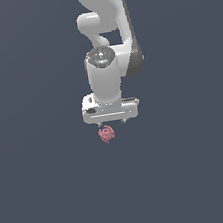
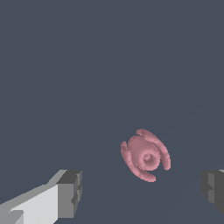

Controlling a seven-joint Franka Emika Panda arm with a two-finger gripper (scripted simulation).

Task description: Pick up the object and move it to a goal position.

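Plain dark slate-blue surface (image 1: 45,194) filling the whole exterior view, flat and uniform, no markings or edges in sight, same even grey-blue ground across the wrist view, nothing else standing on it

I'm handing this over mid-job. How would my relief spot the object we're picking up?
Find the white arm's gripper in the middle of the exterior view; the object sits just under it, toward that view's left. It is a small pinkish-red lumpy blob, the only coloured thing on the plain dark grey ground.
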